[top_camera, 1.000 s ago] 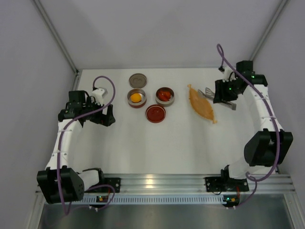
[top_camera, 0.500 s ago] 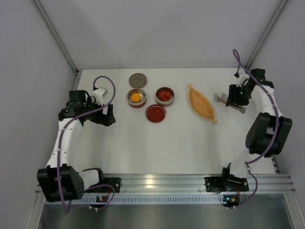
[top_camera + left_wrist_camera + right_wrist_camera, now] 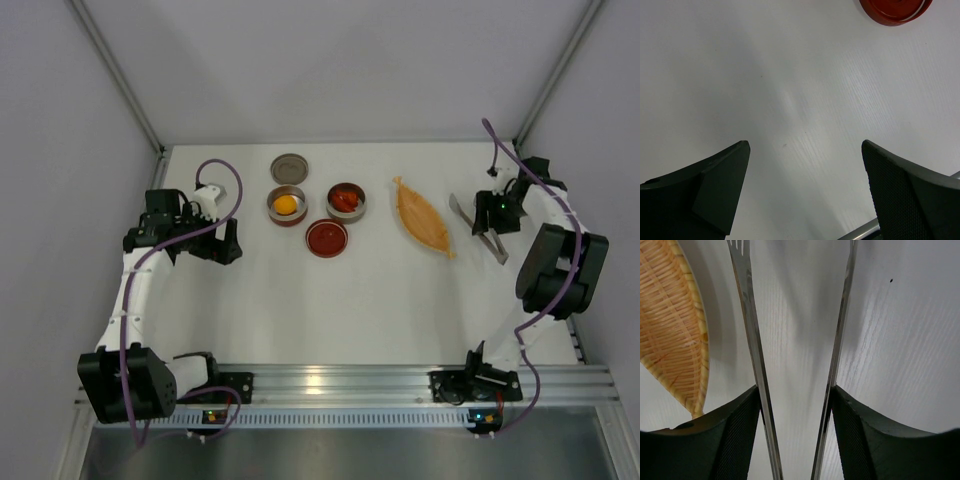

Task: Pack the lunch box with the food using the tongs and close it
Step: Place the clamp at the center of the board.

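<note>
The grey metal tongs (image 3: pixel 497 250) lie low over the table at the far right, right of the orange leaf-shaped dish (image 3: pixel 424 217). My right gripper (image 3: pixel 490 216) holds them, part open. In the right wrist view both thin tong arms (image 3: pixel 752 330) run between my fingers and touch the pads, gripper (image 3: pixel 796 395). Of the lunch box, one round tin (image 3: pixel 285 205) holds the orange-yellow food and another tin (image 3: pixel 346 200) holds red slices. My left gripper (image 3: pixel 228 243) stands open over bare table, gripper (image 3: pixel 805 150).
A red lid (image 3: pixel 327 238) lies in front of the two tins, its rim showing in the left wrist view as the red lid (image 3: pixel 895 6). A grey lid (image 3: pixel 288 166) lies behind them. The woven dish edge (image 3: pixel 675 325) sits just left of the tongs. Walls close in on three sides.
My right arm swung toward the right wall and turned, carrying the tongs away from the orange dish; the tong arms now stand a little wider apart. The left arm has not moved.
</note>
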### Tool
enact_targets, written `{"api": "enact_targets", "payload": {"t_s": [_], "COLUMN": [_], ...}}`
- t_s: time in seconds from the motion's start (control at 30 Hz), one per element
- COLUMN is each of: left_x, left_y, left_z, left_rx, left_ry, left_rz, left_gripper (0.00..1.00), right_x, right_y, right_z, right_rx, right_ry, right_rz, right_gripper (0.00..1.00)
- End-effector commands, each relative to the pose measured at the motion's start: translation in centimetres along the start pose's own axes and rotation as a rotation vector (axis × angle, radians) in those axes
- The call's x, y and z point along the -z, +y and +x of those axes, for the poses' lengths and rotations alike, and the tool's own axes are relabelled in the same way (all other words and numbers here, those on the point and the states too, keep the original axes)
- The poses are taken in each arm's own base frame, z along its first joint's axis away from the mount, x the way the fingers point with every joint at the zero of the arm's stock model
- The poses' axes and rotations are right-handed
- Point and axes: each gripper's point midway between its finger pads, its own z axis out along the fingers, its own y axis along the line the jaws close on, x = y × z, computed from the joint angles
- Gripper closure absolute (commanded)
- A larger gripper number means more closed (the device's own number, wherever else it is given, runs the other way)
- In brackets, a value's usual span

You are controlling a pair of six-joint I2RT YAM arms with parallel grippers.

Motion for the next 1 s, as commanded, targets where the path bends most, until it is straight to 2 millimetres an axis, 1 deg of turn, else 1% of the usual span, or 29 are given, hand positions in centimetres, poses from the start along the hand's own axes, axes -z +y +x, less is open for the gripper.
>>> {"api": "enact_targets", "payload": {"t_s": [0.0,0.27,0.37,0.47,0.5,0.67,0.77,0.8,0.87,0.97], "left_x": [0.0,-0.1,-0.3,-0.5,-0.5,-0.4,-0.3,-0.2,-0.1,0.3], "left_y": [0.2,0.4,0.3,0.3,0.4,0.4,0.4,0.5,0.4,-0.1], "left_z": [-0.9,-0.6,-0.1,0.2,0.2,0.0,-0.2,-0.3,-0.5,-0.9], "left_rx": [-0.030,-0.036,-0.042,-0.045,-0.045,-0.051,-0.056,-0.058,-0.064,-0.068], "left_ry": [-0.033,-0.026,-0.022,-0.021,-0.019,-0.023,-0.029,-0.030,-0.033,-0.041], "left_rz": [0.005,-0.003,0.002,0.003,0.002,-0.002,-0.003,-0.005,-0.002,0.012], "left_gripper": [0.02,0.02,0.02,0.02,0.02,0.02,0.02,0.02,0.02,0.02], "right_x": [-0.5,-1.9,-2.1,-1.9,-1.9,-1.3,-0.9,-0.6,0.4,3.4], "right_y": [-1.3,-2.2,-2.3,-2.0,-2.0,-1.8,-1.8,-1.8,-1.5,-0.9], "right_z": [-0.3,1.4,2.1,2.2,2.3,2.1,2.0,1.6,1.1,-1.4], "right_rx": [0.034,0.066,0.077,0.086,0.087,0.092,0.100,0.102,0.107,0.134], "right_ry": [-0.024,0.045,0.075,0.079,0.080,0.076,0.078,0.069,0.056,-0.036], "right_rz": [0.015,0.041,0.035,0.023,0.021,0.016,0.020,0.020,0.022,0.028], "right_gripper": [0.44,0.43,0.41,0.36,0.31,0.27,0.26,0.25,0.25,0.25]}}
